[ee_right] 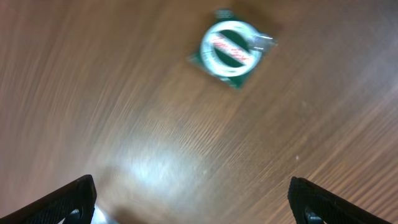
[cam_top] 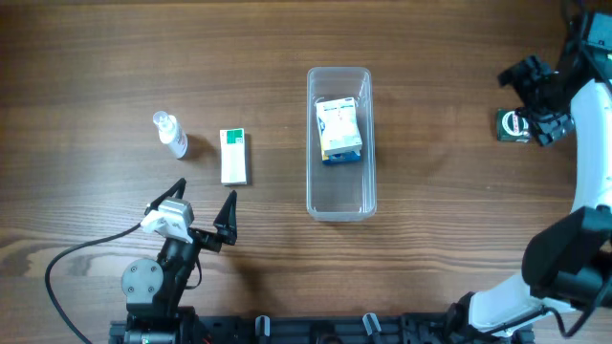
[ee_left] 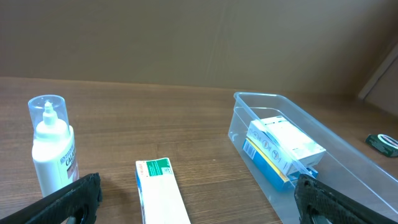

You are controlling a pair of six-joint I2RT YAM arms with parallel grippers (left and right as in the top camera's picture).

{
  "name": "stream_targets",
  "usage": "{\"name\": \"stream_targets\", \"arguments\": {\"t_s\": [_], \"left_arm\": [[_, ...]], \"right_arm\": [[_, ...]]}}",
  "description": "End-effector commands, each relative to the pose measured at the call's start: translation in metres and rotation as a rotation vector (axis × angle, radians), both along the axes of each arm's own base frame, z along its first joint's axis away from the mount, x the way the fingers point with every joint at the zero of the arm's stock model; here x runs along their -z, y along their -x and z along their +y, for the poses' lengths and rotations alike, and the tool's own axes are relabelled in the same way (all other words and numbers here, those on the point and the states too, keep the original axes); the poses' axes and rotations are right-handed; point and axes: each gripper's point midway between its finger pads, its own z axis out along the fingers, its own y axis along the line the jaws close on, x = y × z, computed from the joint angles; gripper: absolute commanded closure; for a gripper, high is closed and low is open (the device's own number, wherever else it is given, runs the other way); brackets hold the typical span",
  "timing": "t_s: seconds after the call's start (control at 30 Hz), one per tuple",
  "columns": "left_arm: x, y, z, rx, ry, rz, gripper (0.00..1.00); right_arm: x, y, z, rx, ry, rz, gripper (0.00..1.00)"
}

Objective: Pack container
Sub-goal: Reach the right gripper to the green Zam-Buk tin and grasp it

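Observation:
The clear plastic container [cam_top: 339, 196] lies in the middle of the table, long side running away from me, with a white box on top of a blue box [cam_top: 339, 130] in it. It also shows in the left wrist view [ee_left: 245, 127] with the boxes [ee_left: 283, 146] inside. My left gripper [cam_top: 203, 203] is open and empty at the front left, just short of a white and green box [cam_top: 233, 156] [ee_left: 160, 193]. My right gripper [cam_top: 535, 100] is open and empty at the far right, above the table beside a dark green square packet [cam_top: 514, 125] [ee_right: 231, 48].
A small white spray bottle [cam_top: 170, 133] [ee_left: 52, 144] stands left of the white and green box. The green packet also shows at the right edge of the left wrist view [ee_left: 383, 144]. Bare wood lies between the container and both arms.

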Motion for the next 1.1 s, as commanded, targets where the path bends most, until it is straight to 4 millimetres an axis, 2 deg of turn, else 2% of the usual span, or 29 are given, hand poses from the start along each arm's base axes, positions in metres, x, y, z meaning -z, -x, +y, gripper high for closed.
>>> {"name": "stream_targets", "arguments": {"t_s": [0.0,0.07,0.2,0.43,0.7,0.97,1.07], "left_arm": [[0.002,-0.001,0.002,-0.009,-0.022,-0.008,0.0],[0.002,-0.001,0.002,-0.009,-0.022,-0.008,0.0],[0.002,-0.001,0.002,-0.009,-0.022,-0.008,0.0],[0.002,-0.001,0.002,-0.009,-0.022,-0.008,0.0],[0.002,-0.001,0.002,-0.009,-0.022,-0.008,0.0],[0.002,-0.001,0.002,-0.008,-0.022,-0.008,0.0],[0.002,-0.001,0.002,-0.009,-0.022,-0.008,0.0]], "right_arm": [[0.033,0.006,-0.021,0.309,-0.067,0.064,0.01],[0.044,0.0,-0.036,0.343,-0.061,0.054,0.0],[0.074,0.002,-0.057,0.437,-0.07,0.098,0.0],[0.108,-0.012,-0.066,0.439,-0.063,0.103,0.0],[0.109,-0.023,-0.067,0.431,-0.056,0.068,0.0],[0.108,-0.036,-0.053,0.403,-0.051,0.041,0.0],[0.118,-0.034,-0.054,0.406,-0.045,0.066,0.0]]}}
